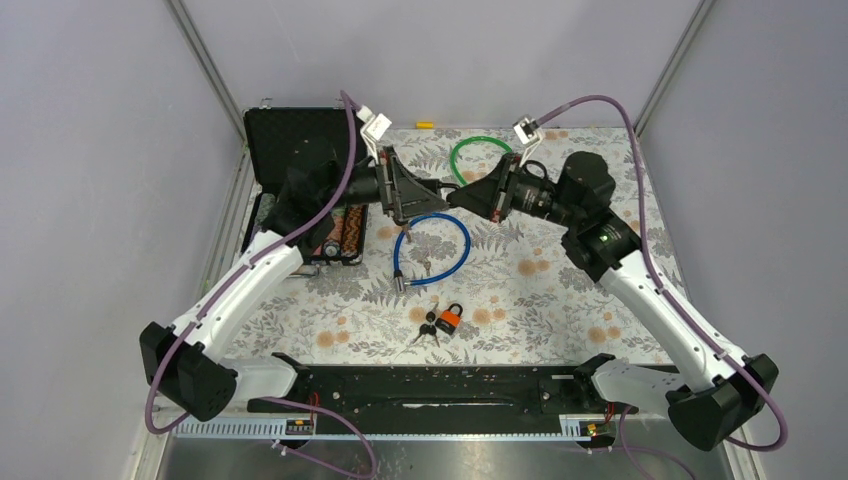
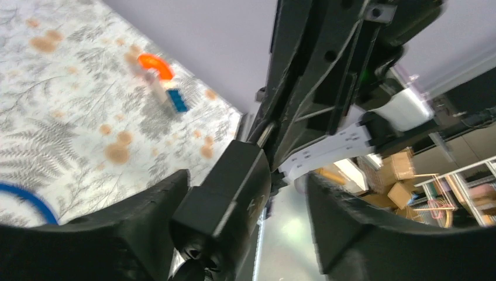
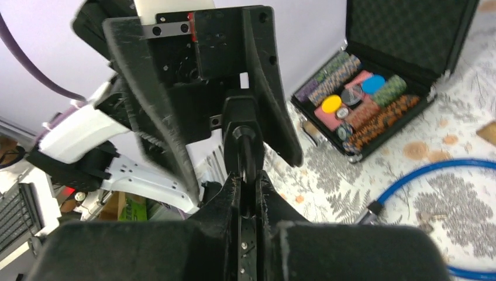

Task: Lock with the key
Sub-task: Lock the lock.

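The orange padlock (image 1: 450, 320) lies on the worktop (image 1: 570, 305) near the front, with its keys (image 1: 428, 330) touching it. Above the blue cable lock (image 1: 467, 243) the right pincer (image 3: 245, 188) pinches a black padlock. The left pincer (image 2: 240, 199) stands spread around it. This looks like a handover. The next move calls for closing the left pincer on that padlock before the right one opens.

The tabletop (image 1: 560, 305) bore a grey fern print dotted with tan blossoms. The blue cable loop (image 1: 467, 243), green cable loop (image 1: 453, 158) and orange padlock (image 1: 449, 320) stood out against it. The black case (image 1: 290, 125) held multicoloured, striped chips (image 3: 357, 108).
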